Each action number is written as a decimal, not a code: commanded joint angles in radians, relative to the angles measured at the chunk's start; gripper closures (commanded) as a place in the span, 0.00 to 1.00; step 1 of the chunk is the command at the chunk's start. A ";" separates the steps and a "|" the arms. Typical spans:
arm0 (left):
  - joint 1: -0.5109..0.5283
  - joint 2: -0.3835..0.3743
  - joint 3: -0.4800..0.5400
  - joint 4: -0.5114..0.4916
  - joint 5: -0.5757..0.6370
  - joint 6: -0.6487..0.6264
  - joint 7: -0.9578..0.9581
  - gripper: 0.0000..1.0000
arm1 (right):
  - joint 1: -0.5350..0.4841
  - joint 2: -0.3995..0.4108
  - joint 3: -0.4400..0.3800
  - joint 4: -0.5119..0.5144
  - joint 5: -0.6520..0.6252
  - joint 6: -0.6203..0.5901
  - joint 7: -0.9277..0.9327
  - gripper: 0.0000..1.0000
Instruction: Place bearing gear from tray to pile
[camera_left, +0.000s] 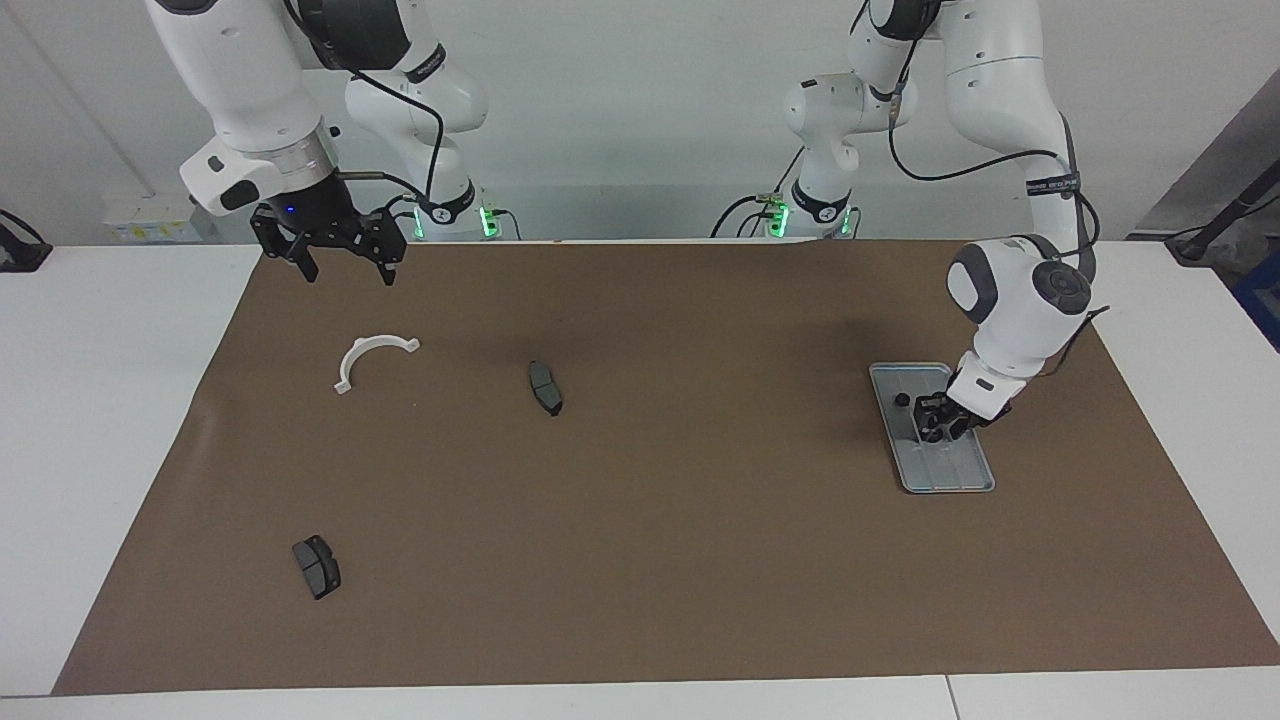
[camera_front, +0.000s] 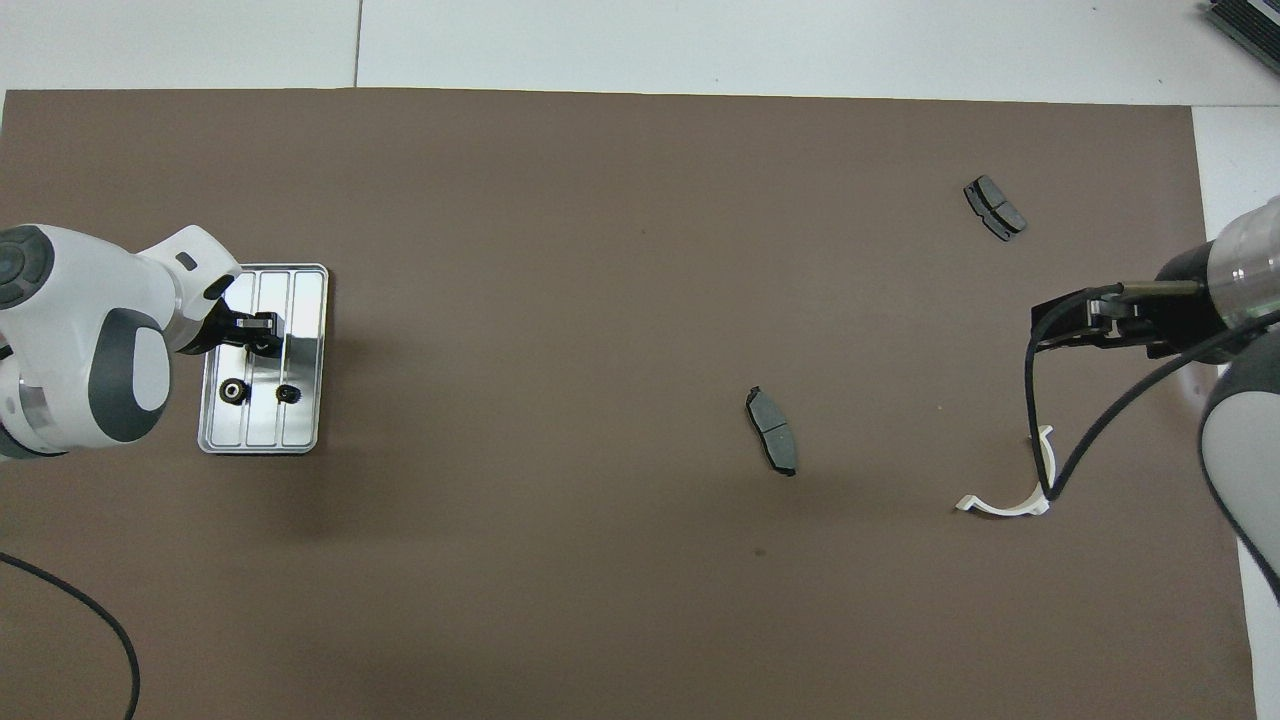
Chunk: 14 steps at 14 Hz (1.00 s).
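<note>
As the left hand (camera_left: 933, 428) pinches a bearing gear (camera_front: 264, 347) on the tray (camera_left: 965, 478), fingers not visibly clamped, a straight lift suits; the right hand (camera_left: 345, 262) waits agape.

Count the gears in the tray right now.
3: two lie free in the tray; one sits between the left gripper fingers.
</note>
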 joint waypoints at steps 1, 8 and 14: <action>0.002 -0.005 -0.003 -0.022 -0.003 0.030 -0.013 0.58 | -0.007 -0.028 0.006 -0.033 -0.009 0.023 0.008 0.00; 0.002 -0.007 -0.002 -0.023 -0.003 0.028 -0.012 0.76 | -0.009 -0.028 0.006 -0.033 -0.008 0.023 0.009 0.00; -0.013 -0.005 -0.003 0.053 -0.003 -0.008 -0.045 0.76 | -0.007 -0.028 0.008 -0.033 -0.008 0.020 0.009 0.00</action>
